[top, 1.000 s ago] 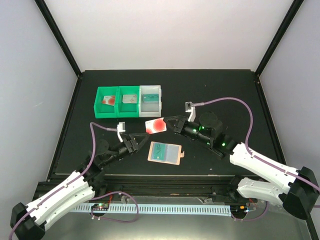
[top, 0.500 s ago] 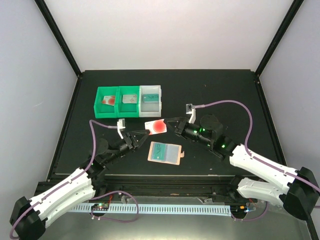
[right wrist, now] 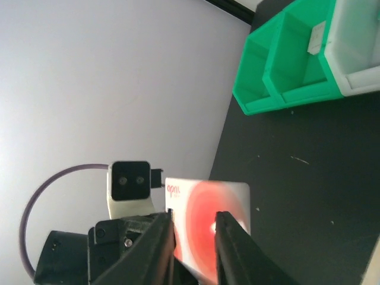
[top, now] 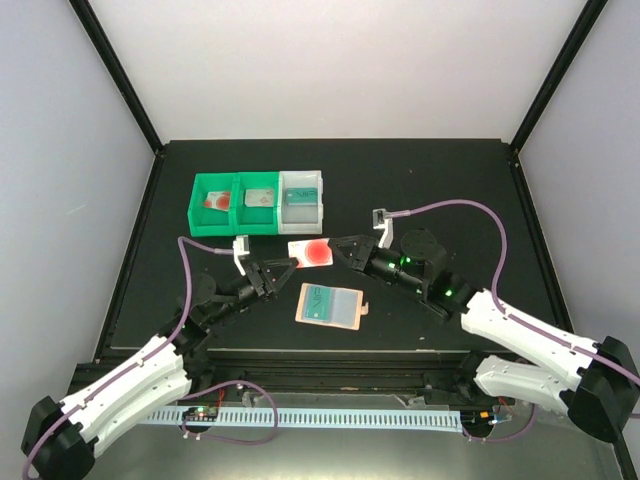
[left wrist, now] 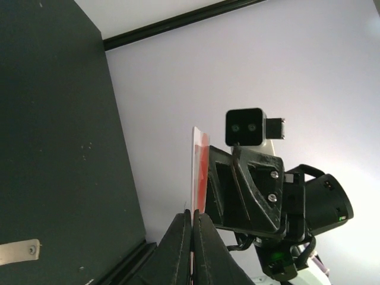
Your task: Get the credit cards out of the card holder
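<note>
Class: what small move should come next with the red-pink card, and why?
Probably the right gripper should release any hold and back off: the thin red-pink plastic card hangs between both arms, and the left gripper is shut on its edge.

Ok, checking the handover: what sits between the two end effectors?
The red-pink credit card, its edge pinched by the left end effector; the right end effector faces it with fingers apart. The top view shows this.

The black table (top: 450,190) has a row of bins sitting back left, green bins (top: 215,227) with a white bin (top: 302,226) touching them; the tan card holder (top: 346,310) lies open nearer the front.
</note>
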